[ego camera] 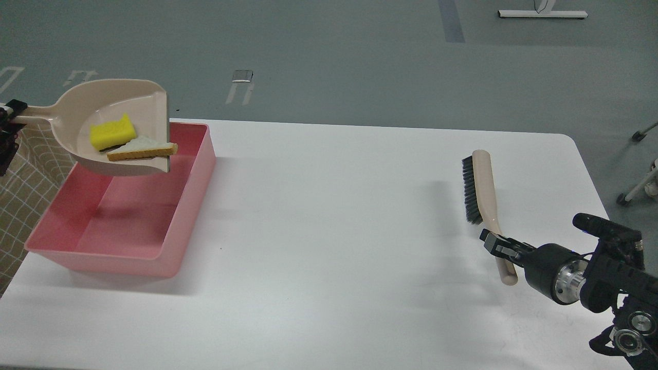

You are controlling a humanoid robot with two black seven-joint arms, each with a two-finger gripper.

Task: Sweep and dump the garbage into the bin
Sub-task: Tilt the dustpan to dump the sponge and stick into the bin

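1. At the far left edge, my left gripper [9, 121] is only partly in view; it meets the end of the dustpan handle, but I cannot tell how its fingers stand.

2. The beige dustpan [90, 118] hangs in the air over the far left part of the bin, its handle pointing left toward my left gripper and its open mouth facing right.

3. Both pieces of garbage lie inside the dustpan — the yellow sponge [112, 132] toward the back, the slice of bread [142, 148] just in front of it, near the pan's open edge, with its crust end reaching that edge.

4. Below sits the pink bin [177, 216] at the left end of the white table [329, 241]; what I can see of its floor holds only the dustpan's shadow.

5. Well apart to the right, the brush [480, 192] is held a little above the table, dark bristles facing left, its beige handle running toward me.

6. My right gripper [501, 247] is at the near end of that handle — its fingers are closed around the brush handle.
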